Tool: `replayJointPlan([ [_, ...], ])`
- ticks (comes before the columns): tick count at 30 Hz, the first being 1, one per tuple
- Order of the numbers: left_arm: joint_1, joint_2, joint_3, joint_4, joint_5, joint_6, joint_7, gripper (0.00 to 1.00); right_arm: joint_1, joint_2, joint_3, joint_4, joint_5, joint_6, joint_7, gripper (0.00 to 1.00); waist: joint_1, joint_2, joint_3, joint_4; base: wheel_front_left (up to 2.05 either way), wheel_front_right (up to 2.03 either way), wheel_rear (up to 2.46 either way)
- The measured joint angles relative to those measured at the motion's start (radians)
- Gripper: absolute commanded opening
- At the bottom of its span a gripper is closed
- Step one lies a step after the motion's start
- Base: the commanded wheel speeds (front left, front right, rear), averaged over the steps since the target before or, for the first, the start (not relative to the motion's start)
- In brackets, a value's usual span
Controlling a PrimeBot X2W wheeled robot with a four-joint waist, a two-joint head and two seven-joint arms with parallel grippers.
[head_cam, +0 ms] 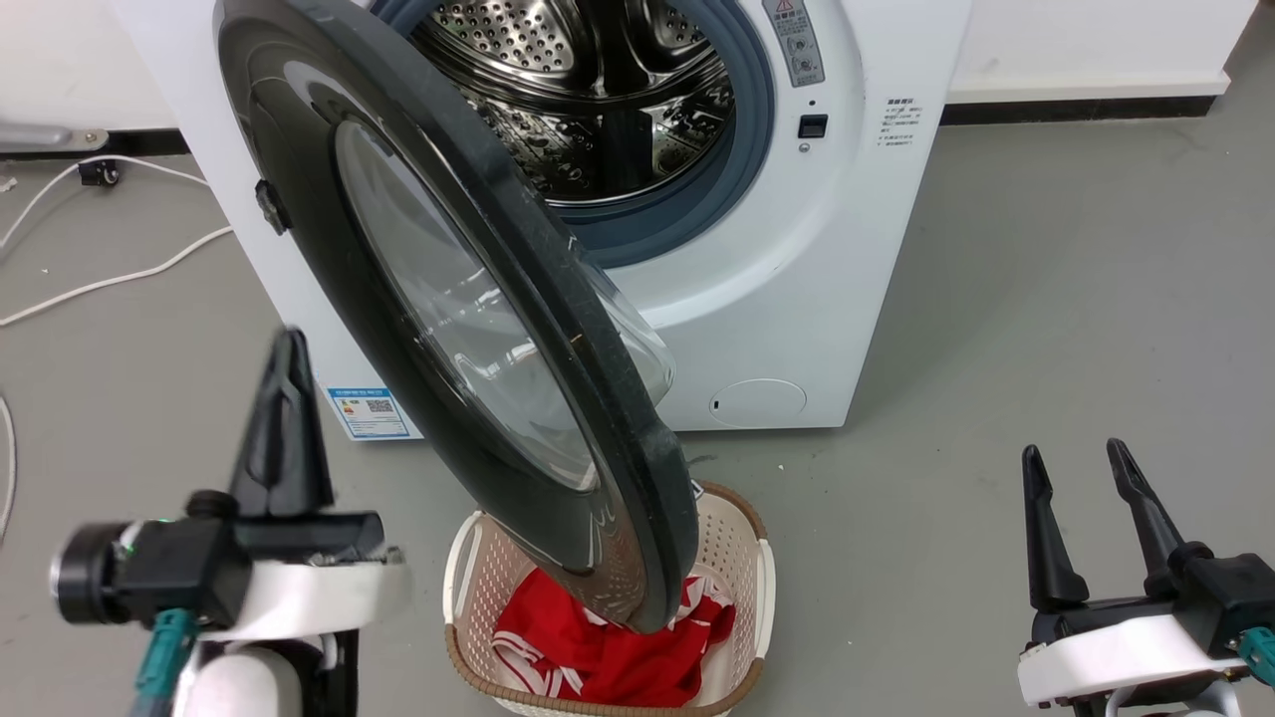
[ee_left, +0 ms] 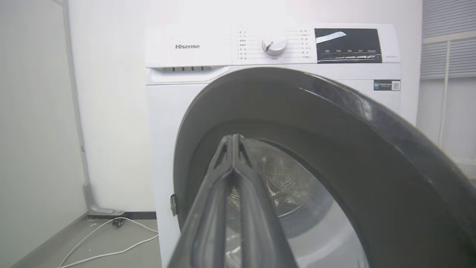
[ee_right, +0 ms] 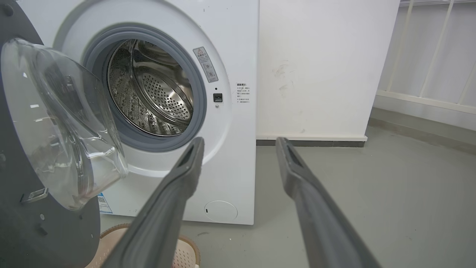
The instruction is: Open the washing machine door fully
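We note the round glossy black glass-centred washing machine door [head_cam: 468,329] half-swung at centre frame off the white front-loader [head_cam: 797,299]; left jaws clenched empty lower left, likely for pushing, right jaws released lower right.

The washing machine door [head_cam: 468,329] had a glossy black rim, faintly scuffed, around a clear, smooth glass bowl [ee_right: 63,123]. The washing machine [head_cam: 797,319] wore smooth white panels. Its drum [head_cam: 588,90] was shiny perforated steel, ringed by a matt grey-blue rubber gasket [head_cam: 742,169]. The basket [head_cam: 762,568] looked like perforated beige plastic and held red cloth [head_cam: 598,652]. The floor [head_cam: 1046,299] was matt grey. The right end effector [head_cam: 1074,453] had matt dark fingers.
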Motion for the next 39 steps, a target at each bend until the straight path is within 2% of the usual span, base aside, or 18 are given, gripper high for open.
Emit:
replayJointPlan([
  [8,-0.056,-0.001,-0.045,-0.267,0.024,-0.001,0.000,0.00,0.000,0.000,0.002,0.004,0.008,0.000,0.001,1.00,0.0000,0.0000,-0.007,0.006,0.00,0.00,0.00],
  [12,-0.089,-0.001,-0.121,-0.369,0.026,-0.020,0.000,0.00,0.000,0.000,0.003,0.005,0.009,0.000,0.004,1.00,0.0000,0.0000,-0.010,0.005,0.00,0.00,0.00],
  [16,-0.108,-0.002,-0.235,-0.399,0.010,-0.044,0.000,0.00,0.000,0.000,0.002,0.006,0.011,0.000,0.005,1.00,-0.0001,0.0000,-0.014,0.003,0.00,0.00,0.00],
  [23,-0.089,-0.001,-0.446,-0.298,-0.042,-0.072,0.007,0.00,0.000,0.000,0.004,0.007,0.017,0.000,0.013,1.00,0.0000,0.0000,-0.017,-0.005,0.00,0.00,0.00],
  [28,-0.043,0.016,-0.562,-0.197,-0.094,-0.080,0.088,0.00,0.001,0.000,0.001,0.006,0.018,0.000,0.019,1.00,0.0000,0.0000,-0.014,-0.003,0.00,0.00,0.00],
  [32,0.005,0.032,-0.607,-0.124,-0.134,-0.082,0.157,0.00,0.001,0.000,0.001,0.005,0.024,0.000,0.025,1.00,0.0000,0.0000,-0.008,0.000,0.00,0.00,0.00],
  [39,0.035,0.045,-0.604,-0.009,-0.146,-0.063,0.205,0.00,0.000,0.000,0.010,0.006,0.027,0.000,0.030,1.00,0.0000,0.0000,0.006,0.005,0.00,0.00,0.00],
])
